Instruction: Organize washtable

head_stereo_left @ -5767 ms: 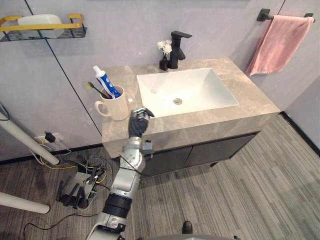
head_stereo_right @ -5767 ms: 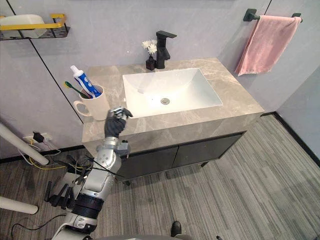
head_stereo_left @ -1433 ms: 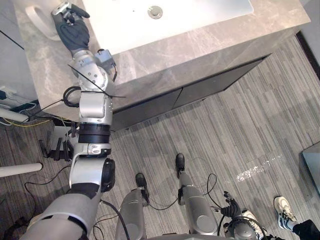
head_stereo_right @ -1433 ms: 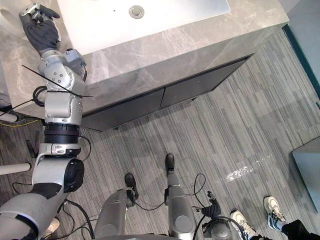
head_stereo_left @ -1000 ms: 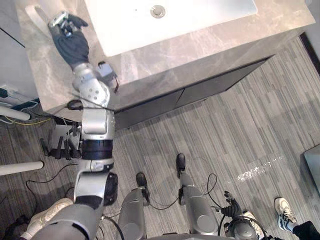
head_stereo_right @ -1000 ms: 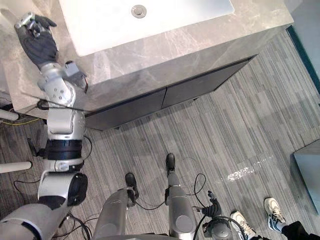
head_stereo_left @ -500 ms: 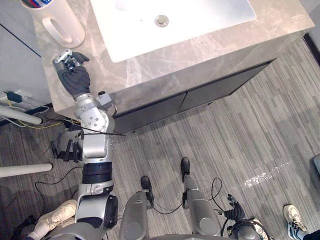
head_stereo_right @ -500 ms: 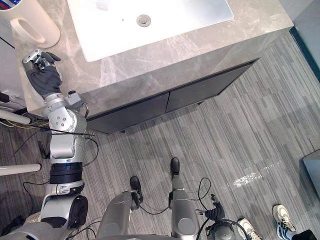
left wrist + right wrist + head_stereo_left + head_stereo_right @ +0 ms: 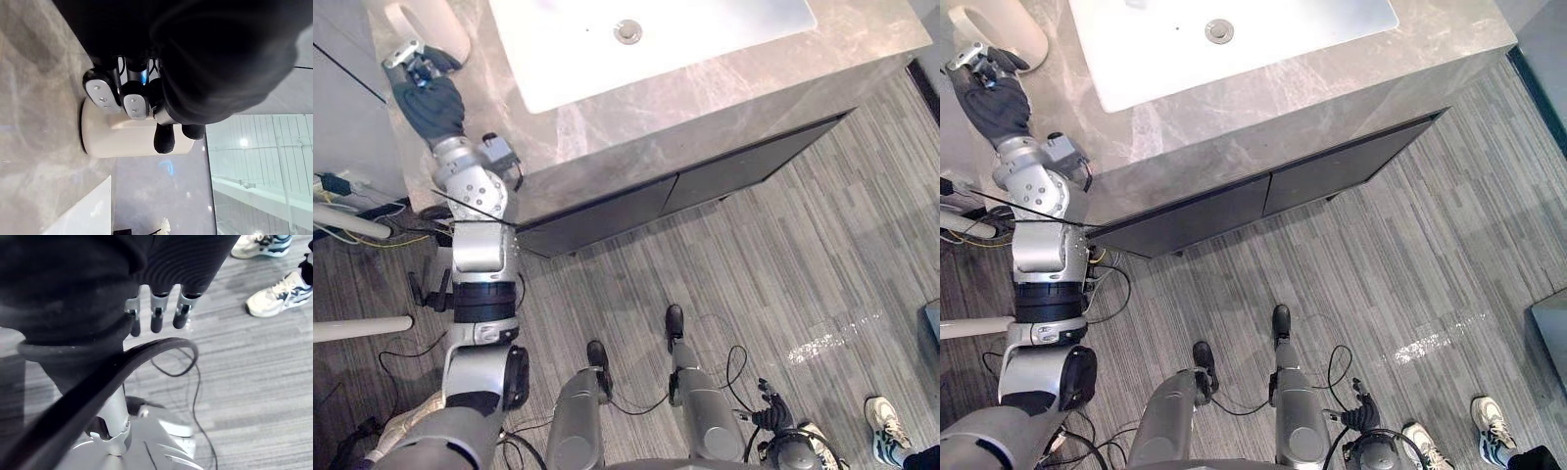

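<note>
My left hand (image 9: 424, 93) hangs over the left end of the surface (image 9: 705, 93). Its fingers (image 9: 101, 93) are curled in on themselves and clamped on nothing, just short of the cream mug (image 9: 120, 139).

The risk I see is a knock. If I went in knuckles first, I would shove the mug rather than take it. It stands near the surface's end (tall, and easy to tip, I judge), so it could topple or skid toward the sink (image 9: 656, 39). I'd want the fingers apart before closing that gap.

My right hand (image 9: 156, 316) hangs over the floor, fingers straight and apart, holding nothing.

The left wrist view gives me the curl of the fingers and the mug's wall just past them, which the eye views leave too small to judge. The eye views give the mug's handle (image 9: 954, 23), turned to my hand's side, and how little surface lies beyond it. The right wrist view adds a person's shoes (image 9: 276, 296) on the floor.
</note>
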